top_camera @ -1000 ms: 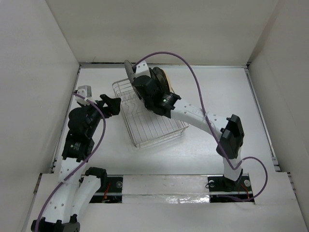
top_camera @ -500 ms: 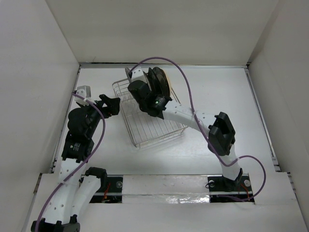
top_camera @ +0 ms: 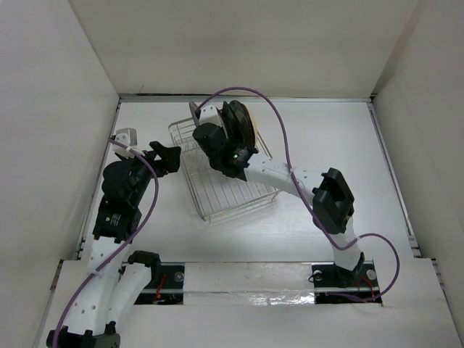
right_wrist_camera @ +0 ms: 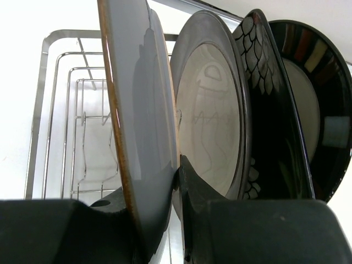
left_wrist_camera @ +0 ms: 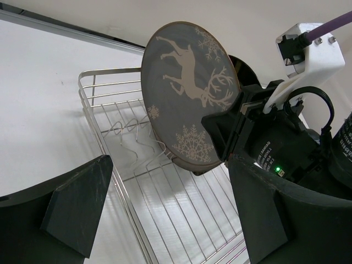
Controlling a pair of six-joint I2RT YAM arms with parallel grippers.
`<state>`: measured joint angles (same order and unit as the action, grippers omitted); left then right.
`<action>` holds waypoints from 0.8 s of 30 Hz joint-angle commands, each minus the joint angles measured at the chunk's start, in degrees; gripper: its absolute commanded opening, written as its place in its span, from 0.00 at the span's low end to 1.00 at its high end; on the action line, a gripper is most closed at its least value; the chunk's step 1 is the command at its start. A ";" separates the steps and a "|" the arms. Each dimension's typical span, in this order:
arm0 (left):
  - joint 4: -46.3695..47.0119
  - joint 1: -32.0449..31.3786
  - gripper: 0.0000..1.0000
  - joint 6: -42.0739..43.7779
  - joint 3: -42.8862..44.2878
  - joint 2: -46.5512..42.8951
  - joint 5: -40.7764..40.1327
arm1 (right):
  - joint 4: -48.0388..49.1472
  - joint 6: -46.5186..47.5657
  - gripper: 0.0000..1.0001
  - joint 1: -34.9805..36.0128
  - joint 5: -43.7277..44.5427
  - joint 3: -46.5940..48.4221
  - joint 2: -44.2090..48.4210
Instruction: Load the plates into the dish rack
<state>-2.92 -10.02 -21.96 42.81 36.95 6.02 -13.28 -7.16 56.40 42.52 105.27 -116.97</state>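
My right gripper (right_wrist_camera: pixel 179 181) is shut on the rim of the grey deer plate (left_wrist_camera: pixel 190 99) and holds it upright over the far end of the dish rack (top_camera: pixel 233 194). The plate's lower edge is close above the rack's prongs (left_wrist_camera: pixel 137 132). In the right wrist view the grey plate (right_wrist_camera: pixel 140 110) stands next to a dark-rimmed cream-centred plate (right_wrist_camera: pixel 212 121), the black floral plate (right_wrist_camera: pixel 264 99) and another dark-rimmed plate (right_wrist_camera: pixel 316 110), all upright in the rack. In the top view I see the edge of the tan plate behind the dark plates. My left gripper (top_camera: pixel 168 158) is open and empty, left of the rack.
White walls close in the table on the left, back and right. The near half of the rack (left_wrist_camera: pixel 181 220) holds nothing. The right arm's purple cable (top_camera: pixel 279 119) arcs above the rack. The arm bases stand at the near edge.
My right arm has shifted a little left and lowered the deer plate towards the prongs. The left arm has not moved.
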 commanded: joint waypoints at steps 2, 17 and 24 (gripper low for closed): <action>2.30 -0.17 0.83 -0.28 2.37 0.23 1.27 | 9.32 -0.05 0.00 -0.15 8.97 -0.15 6.84; 2.39 -0.17 0.83 -0.28 1.93 -0.47 1.80 | 7.74 -5.06 0.00 0.38 4.77 -1.83 4.03; 2.39 -0.17 0.83 -0.19 1.93 -0.47 1.89 | 6.86 -5.77 0.00 0.38 4.67 -1.12 2.71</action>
<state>-2.90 -10.02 -21.96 42.81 37.04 7.09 -13.87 -10.66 56.27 46.35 102.15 -115.52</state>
